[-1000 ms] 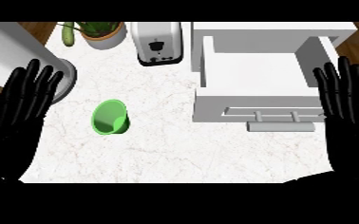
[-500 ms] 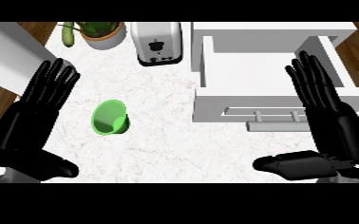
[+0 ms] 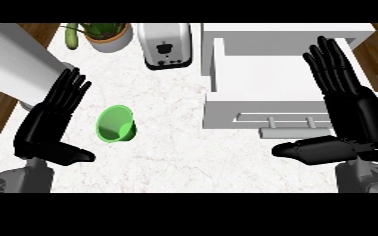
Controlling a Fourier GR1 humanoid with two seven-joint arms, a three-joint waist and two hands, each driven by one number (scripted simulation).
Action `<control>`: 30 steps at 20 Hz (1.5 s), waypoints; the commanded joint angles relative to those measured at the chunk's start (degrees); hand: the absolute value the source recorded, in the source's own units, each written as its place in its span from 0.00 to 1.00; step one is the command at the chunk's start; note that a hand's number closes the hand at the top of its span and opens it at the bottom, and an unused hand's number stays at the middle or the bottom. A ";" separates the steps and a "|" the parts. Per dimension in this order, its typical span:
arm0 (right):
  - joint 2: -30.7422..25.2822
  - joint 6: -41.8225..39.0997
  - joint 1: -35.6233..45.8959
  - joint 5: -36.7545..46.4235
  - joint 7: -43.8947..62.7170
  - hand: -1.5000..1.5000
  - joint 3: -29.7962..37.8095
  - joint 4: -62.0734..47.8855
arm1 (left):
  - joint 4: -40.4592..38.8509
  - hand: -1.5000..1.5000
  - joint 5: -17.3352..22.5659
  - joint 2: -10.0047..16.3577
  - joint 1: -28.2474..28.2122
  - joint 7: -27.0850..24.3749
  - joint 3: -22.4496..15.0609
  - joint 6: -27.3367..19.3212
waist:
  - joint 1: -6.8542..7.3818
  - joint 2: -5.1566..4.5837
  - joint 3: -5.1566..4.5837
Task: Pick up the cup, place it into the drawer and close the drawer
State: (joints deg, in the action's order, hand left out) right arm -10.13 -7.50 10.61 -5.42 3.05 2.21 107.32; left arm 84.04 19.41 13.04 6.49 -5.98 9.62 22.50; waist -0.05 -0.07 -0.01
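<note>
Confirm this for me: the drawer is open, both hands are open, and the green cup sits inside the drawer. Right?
Wrong on the cup. The head view shows the green cup on the counter beside the left hand, not inside the drawer. The drawer is open, and the left hand and right hand are both open.

Brightly and evenly lit, by the look of the shading from overhead. Palest on the upward-facing surfaces: the marbled counter (image 3: 184, 155) and the floor of the open drawer (image 3: 266, 80); a shade greyer on the drawer's front and side walls. Soft, faint shadow just beside the cup (image 3: 116, 124), with deeper green on one side of it. Dull grey highlights along the black left hand (image 3: 48, 120) and right hand (image 3: 347, 105). Mild sheen on the toaster (image 3: 164, 45). Straight-lined right out to the edges.
</note>
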 commanded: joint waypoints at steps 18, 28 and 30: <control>-2.19 -2.92 5.04 -3.96 3.63 0.00 5.38 -0.72 | -56.46 0.00 -19.44 3.80 14.68 -38.03 2.60 -0.05 | -1.16 -0.34 -0.12; -0.66 -1.77 4.69 -0.35 1.46 0.00 3.59 -1.06 | -71.60 0.00 -21.72 2.22 22.85 -47.48 3.54 -2.82 | -1.30 -0.49 -0.16; -0.87 -2.10 4.16 -1.79 4.78 0.00 3.32 1.33 | -72.56 0.00 -21.95 4.01 21.55 -50.00 3.55 -0.31 | -1.37 -0.45 -0.18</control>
State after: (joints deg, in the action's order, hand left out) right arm -10.93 -9.20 14.95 -6.74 6.60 5.82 107.81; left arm 15.34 -2.25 16.08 26.50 -50.38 12.60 18.41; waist -1.25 -0.47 -0.17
